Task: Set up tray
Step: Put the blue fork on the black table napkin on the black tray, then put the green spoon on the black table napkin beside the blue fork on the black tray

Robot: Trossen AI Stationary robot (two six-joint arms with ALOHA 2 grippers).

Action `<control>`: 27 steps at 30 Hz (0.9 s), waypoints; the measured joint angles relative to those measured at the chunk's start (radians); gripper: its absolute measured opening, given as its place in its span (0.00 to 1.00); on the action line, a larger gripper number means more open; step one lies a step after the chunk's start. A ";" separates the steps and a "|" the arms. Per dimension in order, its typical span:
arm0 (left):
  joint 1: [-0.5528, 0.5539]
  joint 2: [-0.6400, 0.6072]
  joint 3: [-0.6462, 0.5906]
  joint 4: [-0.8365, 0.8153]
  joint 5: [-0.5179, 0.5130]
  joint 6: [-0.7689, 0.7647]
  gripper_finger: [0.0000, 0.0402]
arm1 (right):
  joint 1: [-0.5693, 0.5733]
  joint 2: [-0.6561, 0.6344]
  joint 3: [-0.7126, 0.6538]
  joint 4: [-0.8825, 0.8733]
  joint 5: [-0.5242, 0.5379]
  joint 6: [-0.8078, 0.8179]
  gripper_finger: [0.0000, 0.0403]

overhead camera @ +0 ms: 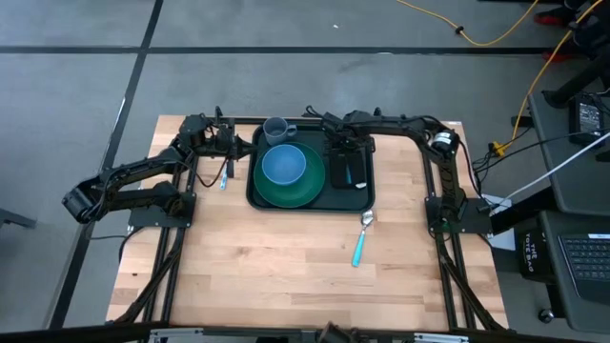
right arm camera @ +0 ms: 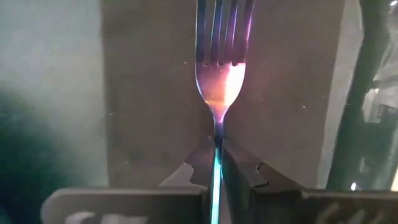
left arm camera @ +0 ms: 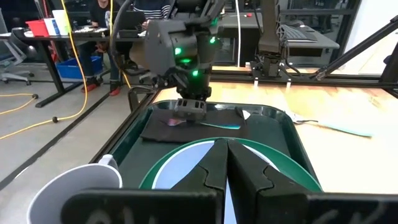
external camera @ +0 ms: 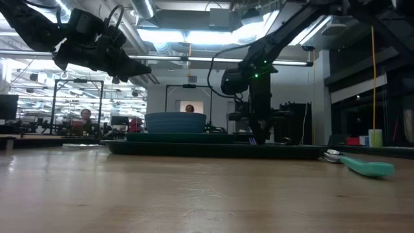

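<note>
- The tray (overhead camera: 255,191) sits at the far middle of the wooden table (overhead camera: 286,267): big, dark green, rectangular, rounded corners, raised rim.
- On it, a round green plate (overhead camera: 305,193) carrying a blue bowl (overhead camera: 283,165), with a grey-blue mug (overhead camera: 277,129) in the tray's far left corner.
- The right half of the tray has a black napkin (overhead camera: 341,171) laid flat.
- The right gripper (right arm camera: 216,167) is down over that napkin, fingers pinched tight on the teal handle of a fork (right arm camera: 220,68), tines lying against the dark cloth.
- The left gripper (left arm camera: 226,163) hangs in the air near the tray's left edge, fingers pressed together with nothing between them.
- A teal-handled spoon (overhead camera: 361,242) lies on the bare wood just off the tray's near right corner.
- Another utensil (overhead camera: 225,175) lies left of the tray, half under the left arm; which kind, I cannot tell.
- No readable writing or brand anywhere on the tray or dishes.
- From table height the tray is only a thin dark strip, with the blue bowl and the plate's edge showing above the rim.
</note>
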 joint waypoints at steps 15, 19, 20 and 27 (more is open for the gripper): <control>0.000 0.000 0.000 0.000 0.000 0.002 0.01 | -0.020 0.012 0.000 0.003 -0.016 -0.026 0.09; 0.000 0.000 0.000 0.000 0.000 0.002 0.01 | -0.021 0.012 0.000 0.003 -0.045 -0.026 0.19; 0.000 0.000 0.000 0.000 0.000 0.002 0.01 | -0.021 0.012 0.000 0.003 -0.046 -0.025 0.22; 0.000 0.000 0.000 0.001 0.000 0.002 0.01 | -0.021 0.012 0.000 0.003 -0.057 -0.025 0.34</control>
